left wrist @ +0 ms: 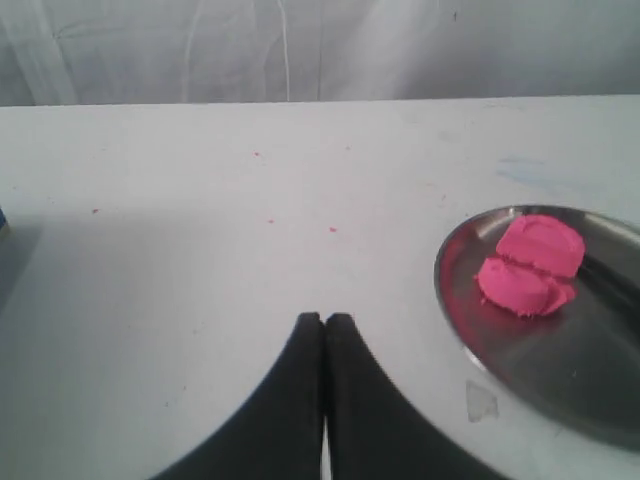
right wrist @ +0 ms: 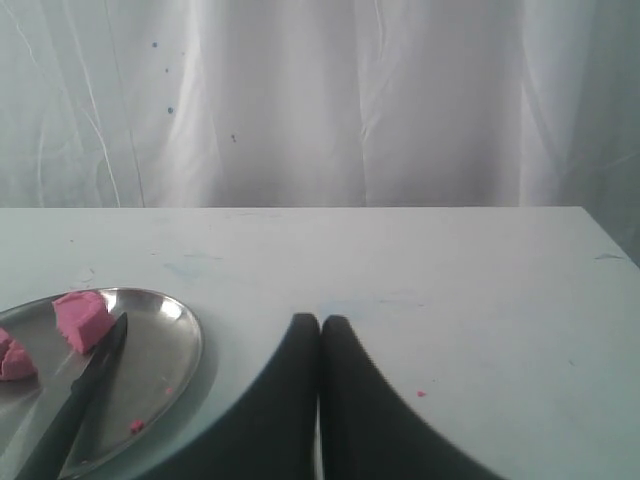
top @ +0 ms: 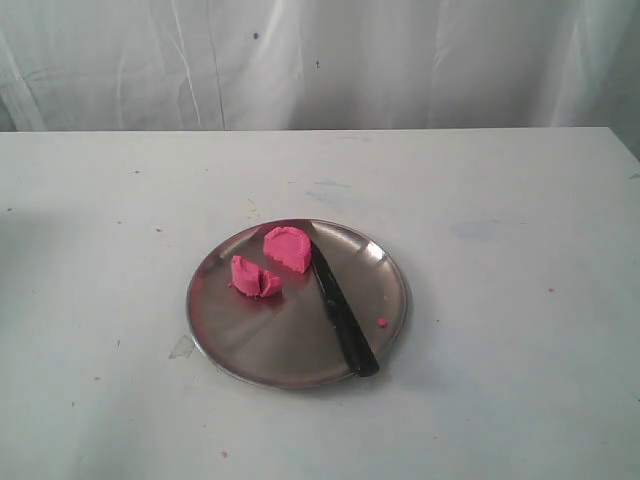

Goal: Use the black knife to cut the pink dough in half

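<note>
Dough (top: 257,278) in two pieces on the plate (top: 290,345), knife (top: 340,310) alongside.

Nearest us, the left gripper (left wrist: 324,318) and right gripper (right wrist: 320,320) hang over bare table (top: 500,400), left and right of the plate, fingers pressed together and holding nothing. We see the knife on the plate's right half, handle at the near rim, long axis running near to far, tip pointing far and slightly left. Left of the blade sits one dough piece; the farther piece (top: 287,248) lies just beside the tip.

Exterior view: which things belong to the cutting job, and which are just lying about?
Job: pink dough, in two pieces; black knife; metal plate holding both.
Lying about: pink crumb on the plate; pale scrap beside the plate.
</note>
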